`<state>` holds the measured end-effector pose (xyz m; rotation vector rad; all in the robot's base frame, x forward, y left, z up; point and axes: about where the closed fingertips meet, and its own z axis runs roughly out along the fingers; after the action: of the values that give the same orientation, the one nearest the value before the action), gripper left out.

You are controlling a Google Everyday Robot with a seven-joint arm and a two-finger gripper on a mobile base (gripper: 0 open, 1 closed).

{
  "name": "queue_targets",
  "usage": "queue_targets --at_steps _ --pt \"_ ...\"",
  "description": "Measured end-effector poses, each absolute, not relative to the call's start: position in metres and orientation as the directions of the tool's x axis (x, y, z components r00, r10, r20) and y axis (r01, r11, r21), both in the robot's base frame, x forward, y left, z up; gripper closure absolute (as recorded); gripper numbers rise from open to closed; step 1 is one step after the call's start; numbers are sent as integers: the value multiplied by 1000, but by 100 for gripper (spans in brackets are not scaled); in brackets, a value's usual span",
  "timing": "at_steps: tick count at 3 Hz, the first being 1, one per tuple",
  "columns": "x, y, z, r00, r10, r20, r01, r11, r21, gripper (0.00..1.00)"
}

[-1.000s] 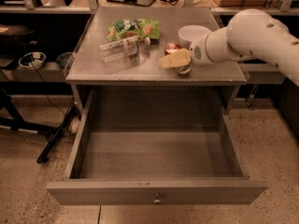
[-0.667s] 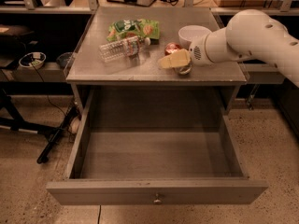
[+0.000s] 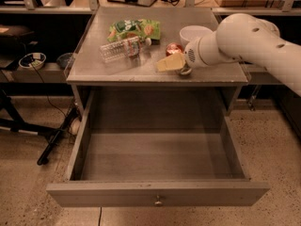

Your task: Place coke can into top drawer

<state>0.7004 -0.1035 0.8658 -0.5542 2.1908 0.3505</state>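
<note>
The gripper (image 3: 170, 63) hovers low over the grey cabinet top (image 3: 117, 72), right of centre in the upper frame, against the coke can (image 3: 174, 48), which sits partly hidden behind it. Whether it is open or closed cannot be told. The top drawer (image 3: 157, 193) stands pulled out below. A water bottle (image 3: 123, 49), a green snack bag (image 3: 135, 29) and a white bowl (image 3: 194, 32) lie nearby.

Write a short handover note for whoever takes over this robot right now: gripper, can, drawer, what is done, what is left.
Gripper: above the table, right side, at the can; holding nothing, open or closed unclear.
Can: up at table level, behind the gripper, not in the drawer.
Drawer: open, nothing inside.
Done: drawer open, arm at the can.
Left: secure the can, lift, lower into the drawer, release.
</note>
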Motion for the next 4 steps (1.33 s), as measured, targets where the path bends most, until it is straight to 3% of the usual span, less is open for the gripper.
queue_targets --at_steps 2,3,4 --pt "709 -88 858 -583 -275 -764 -473 880 44 0" --pt "709 -88 857 -583 -275 -764 -473 880 44 15" --pt "709 -88 857 -583 -275 -764 -473 880 44 46"
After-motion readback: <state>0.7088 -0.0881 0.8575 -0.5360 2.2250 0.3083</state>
